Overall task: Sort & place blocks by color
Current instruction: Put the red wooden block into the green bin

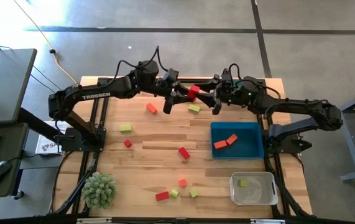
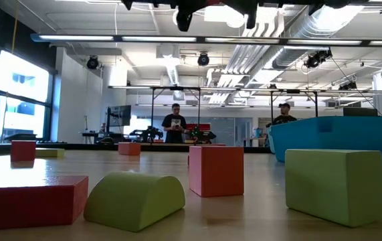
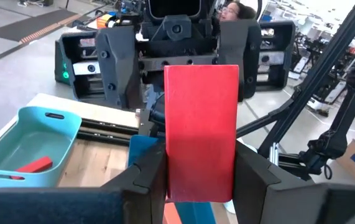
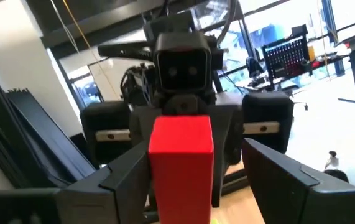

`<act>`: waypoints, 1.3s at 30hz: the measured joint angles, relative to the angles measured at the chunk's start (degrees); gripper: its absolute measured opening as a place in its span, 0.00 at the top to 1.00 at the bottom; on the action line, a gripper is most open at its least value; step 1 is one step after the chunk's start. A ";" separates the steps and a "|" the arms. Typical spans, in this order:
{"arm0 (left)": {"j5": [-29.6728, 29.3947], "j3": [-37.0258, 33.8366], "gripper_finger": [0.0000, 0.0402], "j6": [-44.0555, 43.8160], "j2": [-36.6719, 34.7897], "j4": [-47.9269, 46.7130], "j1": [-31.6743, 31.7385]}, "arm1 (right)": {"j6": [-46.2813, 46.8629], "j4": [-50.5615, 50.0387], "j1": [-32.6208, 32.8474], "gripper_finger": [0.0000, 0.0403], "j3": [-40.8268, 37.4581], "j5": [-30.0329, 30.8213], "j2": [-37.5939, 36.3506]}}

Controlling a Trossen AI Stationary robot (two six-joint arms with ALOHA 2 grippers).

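Both arms are meeting mid-air over the table's far side, w/ a red bar block (image 1: 193,93) between them. Left gripper (image 3: 193,177) is clamping the bar's lower end, fingers pressing both sides. Right gripper (image 4: 202,180) is facing it w/ fingers spread wide either side of the bar, not touching. Blue bin (image 1: 252,149) is holding two orange blocks (image 1: 225,142); clear bin (image 1: 270,193) is holding one yellow-green block (image 1: 243,183). Other blocks are lying scattered on the table (image 1: 152,155), approx a dozen.

We see a grey concrete floor (image 1: 165,15) around the wooden surface (image 1: 158,158), a dark desk (image 1: 3,74) alongside, bright windows (image 2: 17,80) and exposed ceiling ducts (image 2: 291,33).
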 joint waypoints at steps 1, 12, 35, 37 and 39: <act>0.01 -0.06 0.73 -0.07 0.00 -0.03 0.01 | 0.07 -0.02 0.00 0.42 0.00 -0.02 0.44; -1.35 -0.09 0.72 -0.10 0.07 -0.07 0.02 | -0.23 2.37 0.04 0.54 0.00 0.08 2.96; -6.61 -0.07 0.59 3.77 0.24 -0.52 1.03 | -0.34 1.48 -0.43 0.72 0.00 1.04 2.97; -6.83 -0.07 0.56 4.45 0.31 -0.69 1.11 | -0.34 0.72 -0.88 0.72 0.00 1.00 2.96; -6.95 -0.08 0.53 4.45 0.31 -0.82 1.33 | -0.36 -0.10 -1.55 0.72 0.05 0.98 2.95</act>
